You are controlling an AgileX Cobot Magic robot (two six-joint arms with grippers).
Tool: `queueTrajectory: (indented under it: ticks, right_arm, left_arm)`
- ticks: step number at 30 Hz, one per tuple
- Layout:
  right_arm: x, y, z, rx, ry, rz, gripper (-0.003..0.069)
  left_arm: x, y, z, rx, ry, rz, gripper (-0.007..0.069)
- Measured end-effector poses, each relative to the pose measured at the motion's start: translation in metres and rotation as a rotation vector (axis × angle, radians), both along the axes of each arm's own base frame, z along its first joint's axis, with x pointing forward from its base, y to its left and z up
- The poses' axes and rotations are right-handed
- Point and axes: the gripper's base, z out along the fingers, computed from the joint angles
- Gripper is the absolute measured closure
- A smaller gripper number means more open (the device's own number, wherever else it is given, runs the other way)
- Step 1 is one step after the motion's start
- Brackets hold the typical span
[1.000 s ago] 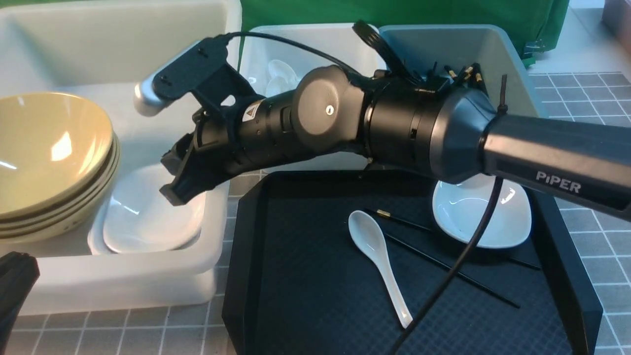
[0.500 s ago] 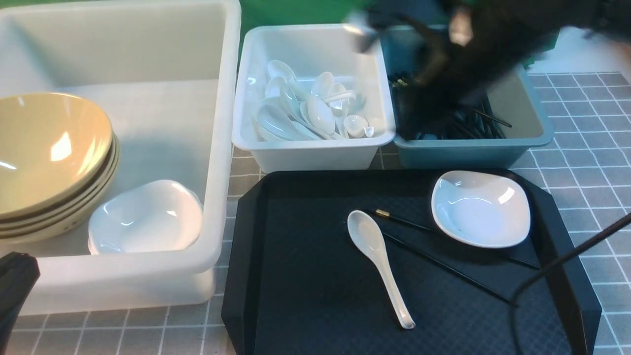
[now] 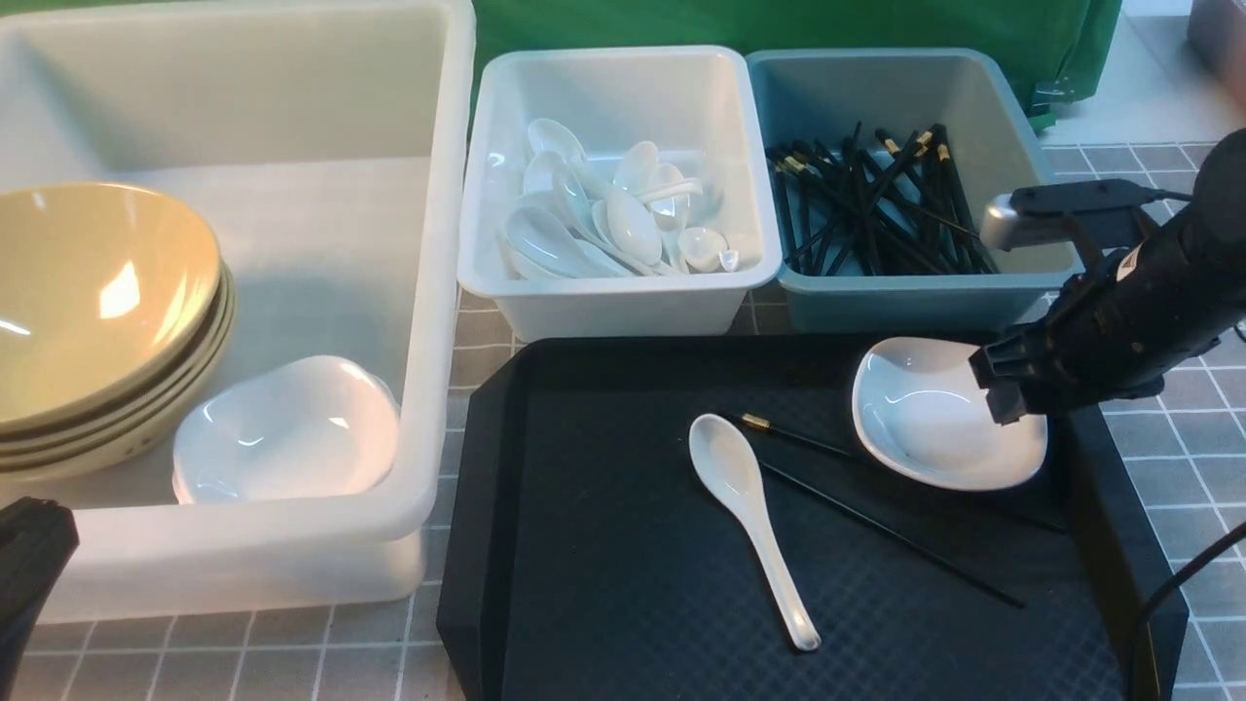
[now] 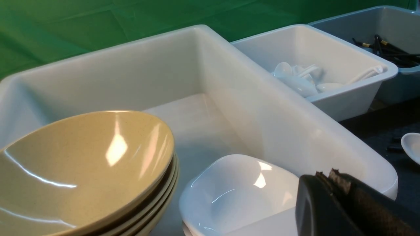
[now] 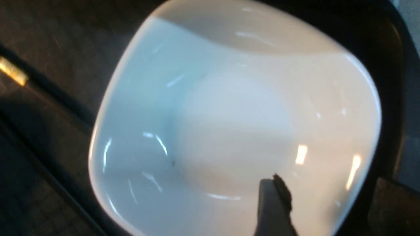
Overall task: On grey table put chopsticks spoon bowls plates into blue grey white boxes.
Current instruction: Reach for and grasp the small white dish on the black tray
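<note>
A second earlier the right arm reached across the big white tub (image 3: 438, 292); it had since swung back to 3 o'clock. The right gripper (image 3: 1007, 394) hovered over the plate (image 3: 925, 419) on the black tray (image 3: 604, 584), jaws spread either side of the plate's 3 o'clock rim. The left gripper (image 4: 329, 175) sat at 8 o'clock, jaws pressed together, holding nothing.

The tub, at 9 o'clock, held stacked tan bowls (image 3: 97, 312) and white plates (image 3: 292, 428). At 12 o'clock the small white box (image 3: 623, 302) held spoons (image 3: 604, 219) — the blue-grey box (image 3: 925, 302) at 1 o'clock, black chopsticks (image 3: 876, 204). On the tray also lay one spoon (image 3: 750, 516) and two loose chopsticks (image 3: 876, 526) — all on the grey table (image 3: 292, 662).
</note>
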Motion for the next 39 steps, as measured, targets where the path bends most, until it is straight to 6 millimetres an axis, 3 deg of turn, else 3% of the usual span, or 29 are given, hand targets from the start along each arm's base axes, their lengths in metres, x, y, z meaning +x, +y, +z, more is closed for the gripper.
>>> queueTrajectory:
  ticks: [4, 9, 22, 29, 32, 34, 37, 39]
  right_arm:
    - [0.007, 0.001, -0.022, -0.003, 0.037, -0.014, 0.0238]
    - [0.009, 0.0, -0.034, -0.006, 0.074, -0.025, 0.0237]
    - [0.006, -0.001, -0.026, -0.001, 0.083, -0.026, 0.0209]
    - [0.01, 0.003, -0.041, 0.043, 0.118, -0.049, 0.0209]
    - [0.012, 0.008, -0.041, 0.087, 0.109, -0.014, 0.029]
    - [0.01, 0.009, -0.035, 0.105, 0.107, 0.007, 0.0407]
    - [0.002, 0.011, -0.012, 0.115, 0.076, 0.065, 0.0552]
    - [-0.002, 0.01, 0.001, 0.116, 0.047, 0.081, 0.0585]
  left_arm:
    - [0.0, 0.0, 0.0, 0.0, 0.0, 0.0, 0.0633]
    - [0.0, 0.0, 0.0, 0.002, 0.0, 0.001, 0.0633]
    - [0.0, 0.0, 0.0, 0.007, -0.001, 0.002, 0.0633]
    - [0.0, 0.0, 0.0, 0.012, -0.001, 0.004, 0.0633]
    - [0.0, 0.001, 0.0, 0.014, -0.001, 0.004, 0.0633]
    - [0.0, 0.001, 0.0, 0.014, -0.001, 0.004, 0.0633]
    - [0.0, 0.001, 0.0, 0.011, 0.0, 0.005, 0.0633]
    - [0.0, 0.001, 0.0, 0.011, 0.0, 0.005, 0.0633]
